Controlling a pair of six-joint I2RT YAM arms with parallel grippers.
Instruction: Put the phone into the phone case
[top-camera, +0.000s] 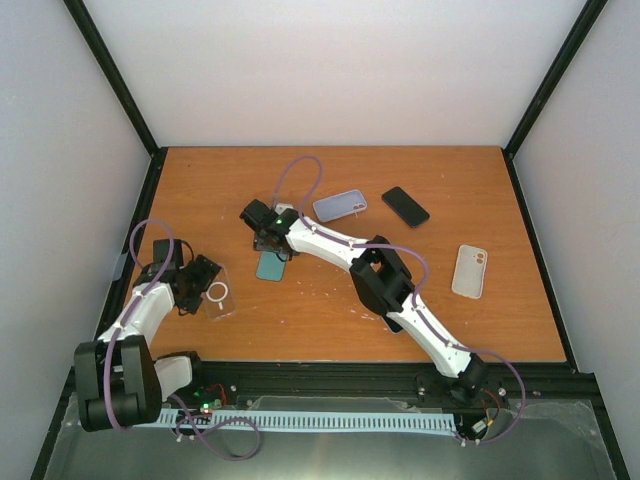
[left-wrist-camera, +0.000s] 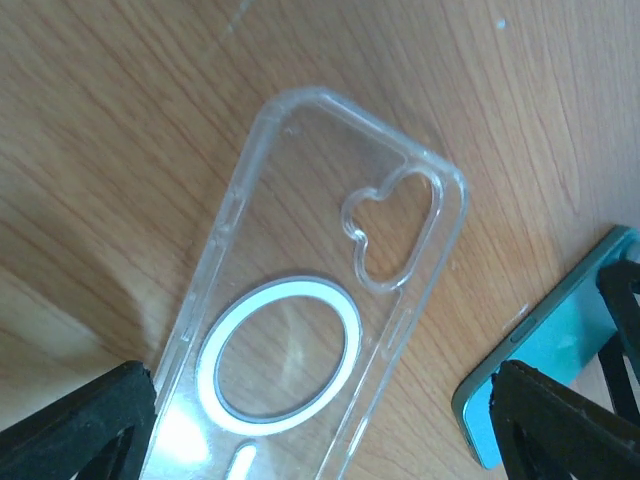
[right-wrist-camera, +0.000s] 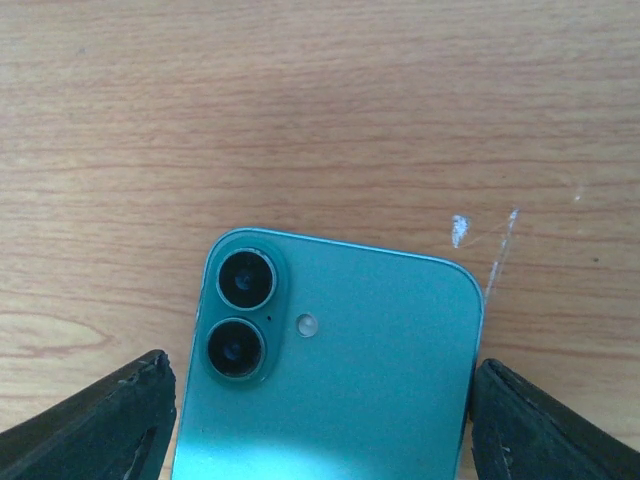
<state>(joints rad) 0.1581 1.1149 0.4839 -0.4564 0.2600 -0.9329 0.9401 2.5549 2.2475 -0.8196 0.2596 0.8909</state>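
left of table (top-camera: 480, 300) centre, right gripper (right-wrist-camera: 320, 380) clamped on teal phone (right-wrist-camera: 350, 350), pads on 2 long edges, lenses up. clear case (left-wrist-camera: 300, 230) near left edge, left gripper (left-wrist-camera: 320, 385) spread astride it. likely best: match lens corner to cutout (left-wrist-camera: 395, 235), seat 1 edge first.

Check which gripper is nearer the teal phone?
Right. The right gripper straddles the teal phone, one finger at each long edge. The left gripper sits off to the robot's left of it, over the clear case.
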